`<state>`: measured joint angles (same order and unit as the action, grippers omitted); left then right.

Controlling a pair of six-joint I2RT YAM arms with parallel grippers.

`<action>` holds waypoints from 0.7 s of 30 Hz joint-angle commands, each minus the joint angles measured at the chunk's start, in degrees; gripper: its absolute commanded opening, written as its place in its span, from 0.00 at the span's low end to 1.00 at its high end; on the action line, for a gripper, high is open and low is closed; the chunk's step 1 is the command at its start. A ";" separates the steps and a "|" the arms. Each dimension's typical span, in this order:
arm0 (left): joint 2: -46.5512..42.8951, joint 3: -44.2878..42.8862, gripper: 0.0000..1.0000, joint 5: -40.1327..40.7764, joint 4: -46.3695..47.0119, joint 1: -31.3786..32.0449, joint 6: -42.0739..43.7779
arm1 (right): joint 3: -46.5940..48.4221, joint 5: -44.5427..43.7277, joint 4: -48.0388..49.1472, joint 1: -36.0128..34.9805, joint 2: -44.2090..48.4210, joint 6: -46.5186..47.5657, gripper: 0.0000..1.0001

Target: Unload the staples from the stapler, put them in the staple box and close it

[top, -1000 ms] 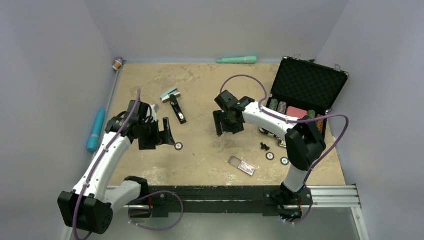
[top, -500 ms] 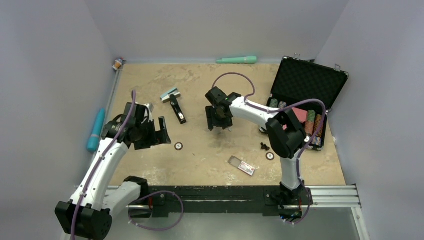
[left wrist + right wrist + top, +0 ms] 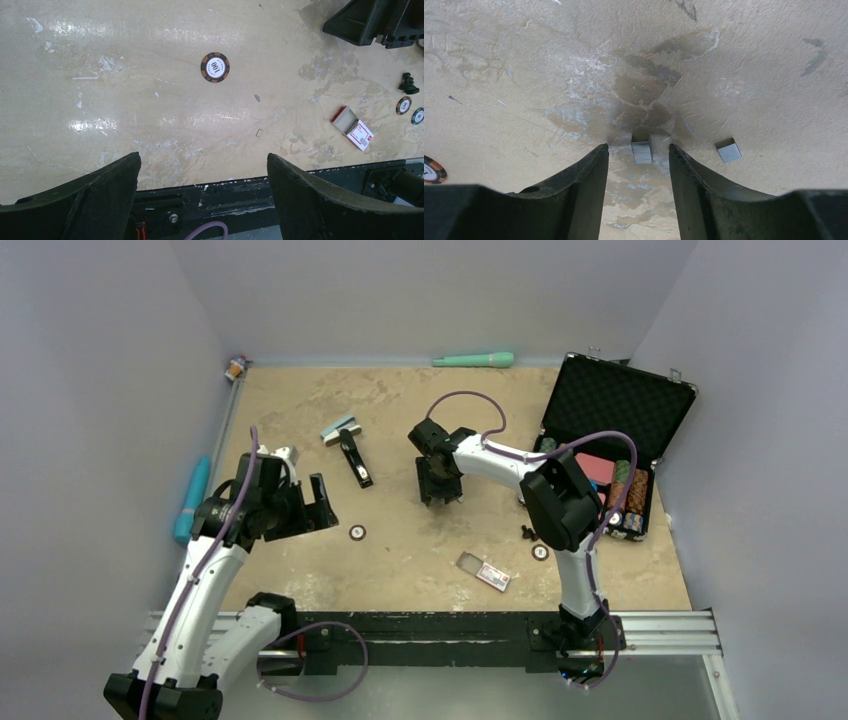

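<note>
Stapler (image 3: 355,458) seems stiff, light, slick: pinch across its slim sides. Left tool (image 3: 202,161) spread; right tool (image 3: 638,149) spread around staple block (image 3: 642,152), unclamped.

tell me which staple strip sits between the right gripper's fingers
The strip centred in the gap of the open right gripper, touching neither finger. The other strip lies outside that gap, beyond one finger.

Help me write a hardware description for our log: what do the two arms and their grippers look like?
Both the left arm and right arm have white link shells with black joint housings. A purple cable runs along each. The left gripper and right gripper each have two thick matte black fingers tapering to blunt tips.
</note>
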<state>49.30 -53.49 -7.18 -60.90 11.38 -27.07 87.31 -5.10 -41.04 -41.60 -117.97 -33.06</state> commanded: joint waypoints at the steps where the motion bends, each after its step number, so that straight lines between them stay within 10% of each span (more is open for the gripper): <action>1: -2.00 0.32 1.00 1.76 1.05 -0.04 -0.94 | -0.17 -1.99 -0.91 0.08 0.45 -1.25 0.49; 21: -0.66 0.10 1.00 0.64 1.57 -0.20 -0.26 | 2.16 -2.20 -0.67 -0.99 -2.66 -1.64 0.30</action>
<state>48.40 -53.49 -5.78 -60.88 11.38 -27.44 87.96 -6.94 -42.48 -41.69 -118.89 -33.61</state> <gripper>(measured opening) 0.997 0.321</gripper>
